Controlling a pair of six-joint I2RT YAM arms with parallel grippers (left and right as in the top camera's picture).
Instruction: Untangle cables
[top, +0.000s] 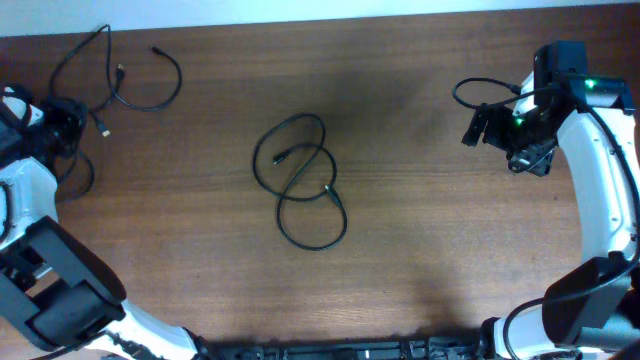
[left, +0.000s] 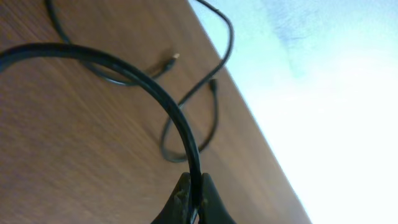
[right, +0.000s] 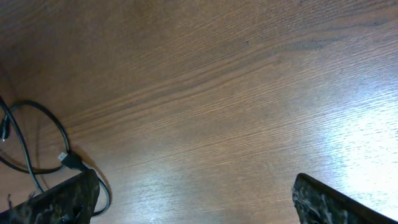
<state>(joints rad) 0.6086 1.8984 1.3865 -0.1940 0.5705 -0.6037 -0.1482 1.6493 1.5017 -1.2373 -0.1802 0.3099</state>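
Two fingers of the left gripper (left: 194, 202) pinch shut on a black cable (left: 155, 89) near the table's (top: 420, 250) far-left corner; the right gripper (right: 196, 199) gapes wide, empty. A looped cable (top: 300, 190) lies mid-table on the dark wood.

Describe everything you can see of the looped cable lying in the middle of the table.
The centre cable is thin, black and flexible, seemingly rubber-coated. It lies flat on the brown wooden table in crossing loops, roughly a figure of eight. One small plug end shows inside the upper loop. Nothing but the table touches it.
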